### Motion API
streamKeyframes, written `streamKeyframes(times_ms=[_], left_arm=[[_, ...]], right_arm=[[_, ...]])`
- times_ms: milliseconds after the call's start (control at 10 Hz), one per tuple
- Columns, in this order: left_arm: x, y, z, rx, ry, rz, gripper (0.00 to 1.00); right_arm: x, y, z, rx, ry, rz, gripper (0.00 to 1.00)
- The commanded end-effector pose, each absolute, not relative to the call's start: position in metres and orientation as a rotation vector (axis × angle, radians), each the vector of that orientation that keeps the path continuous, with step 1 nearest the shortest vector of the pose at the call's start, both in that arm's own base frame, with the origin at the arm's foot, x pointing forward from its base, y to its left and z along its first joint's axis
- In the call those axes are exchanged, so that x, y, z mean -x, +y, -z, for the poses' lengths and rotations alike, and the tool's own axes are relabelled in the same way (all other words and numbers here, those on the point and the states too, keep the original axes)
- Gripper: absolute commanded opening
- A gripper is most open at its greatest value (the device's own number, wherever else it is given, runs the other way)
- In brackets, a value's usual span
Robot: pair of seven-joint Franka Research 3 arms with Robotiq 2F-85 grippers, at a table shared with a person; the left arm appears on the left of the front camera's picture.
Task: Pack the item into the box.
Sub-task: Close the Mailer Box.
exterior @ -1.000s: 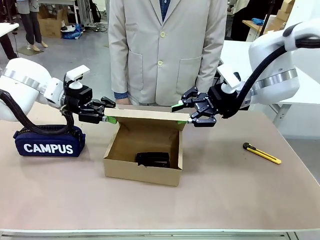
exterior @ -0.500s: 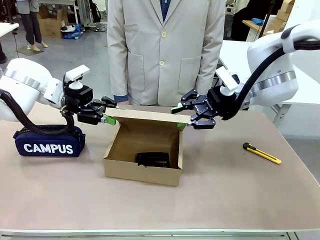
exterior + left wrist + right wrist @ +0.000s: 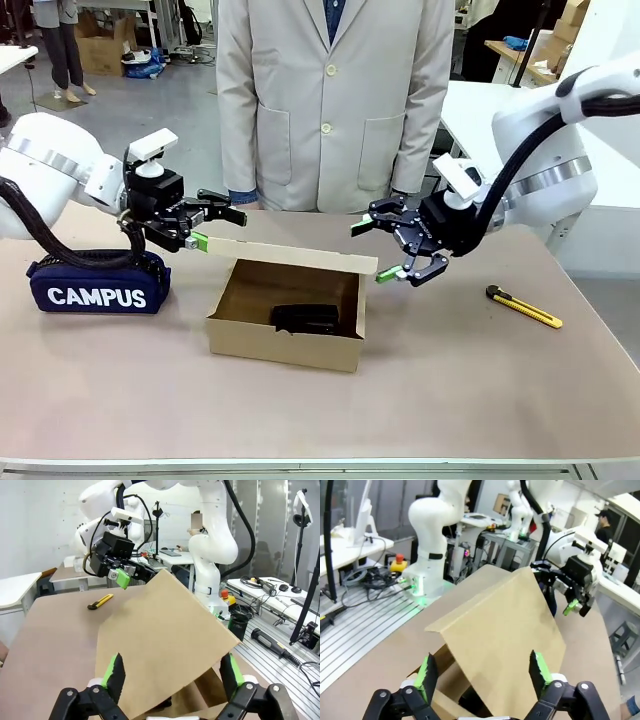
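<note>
The brown cardboard box (image 3: pixel 285 345) stands mid-table. Its hinged lid (image 3: pixel 290 254) leans forward over the opening, free of both grippers. The item, a small black stapler (image 3: pixel 305 318), lies inside on the box floor. My left gripper (image 3: pixel 213 227) is open just off the lid's left end. My right gripper (image 3: pixel 379 250) is open at the lid's right corner. In the left wrist view the lid (image 3: pixel 165 640) slopes between the spread fingers of the left gripper (image 3: pixel 172 672). The right wrist view shows the lid (image 3: pixel 505 620) above the open right gripper (image 3: pixel 482 675).
A navy "CAMPUS" pencil case (image 3: pixel 98 285) lies at the table's left, under my left arm. A yellow utility knife (image 3: pixel 523 307) lies at the right. A person in a beige coat (image 3: pixel 335 100) stands at the far edge, behind the box.
Both grippers have opened and let go of the lid's ends. The lid has dropped lower over the box. The right gripper has drawn slightly right and down.
</note>
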State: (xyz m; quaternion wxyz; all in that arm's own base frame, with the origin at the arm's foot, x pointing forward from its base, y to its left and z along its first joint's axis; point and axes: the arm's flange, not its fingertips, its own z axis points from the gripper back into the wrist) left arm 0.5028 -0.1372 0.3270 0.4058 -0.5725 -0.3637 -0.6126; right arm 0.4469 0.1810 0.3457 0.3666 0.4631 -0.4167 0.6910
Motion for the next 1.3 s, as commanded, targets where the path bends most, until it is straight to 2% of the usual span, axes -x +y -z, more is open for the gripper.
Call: streamKeyframes(times_ms=[0,300,400,500,600,800,1000,1200], left_arm=[[-0.498,-0.111,-0.34,1.394,-0.914,1.571,1.0],[-0.486,-0.055,-0.362,1.329,-0.923,1.512,1.0],[-0.487,-0.055,-0.371,1.357,-1.029,1.431,1.0],[-0.493,-0.071,-0.376,1.407,-1.143,1.331,1.0],[-0.498,-0.09,-0.373,1.433,-1.149,1.249,1.0],[-0.507,-0.114,-0.362,1.485,-1.024,1.217,1.0],[-0.511,-0.122,-0.35,1.439,-0.936,1.225,1.0],[-0.507,-0.13,-0.332,1.361,-0.82,1.327,1.0]], right_arm=[[-0.433,0.148,-0.31,-1.203,-1.129,-1.764,1.0],[-0.432,0.103,-0.321,-1.301,-1.197,-1.621,1.0],[-0.435,0.107,-0.323,-1.377,-1.238,-1.548,1.0],[-0.44,0.122,-0.321,-1.338,-1.333,-1.458,1.0],[-0.447,0.136,-0.318,-1.308,-1.39,-1.356,1.0],[-0.447,0.162,-0.3,-1.184,-1.399,-1.197,1.0],[-0.438,0.174,-0.29,-1.099,-1.324,-1.169,1.0],[-0.432,0.181,-0.288,-1.047,-1.252,-1.201,1.0]])
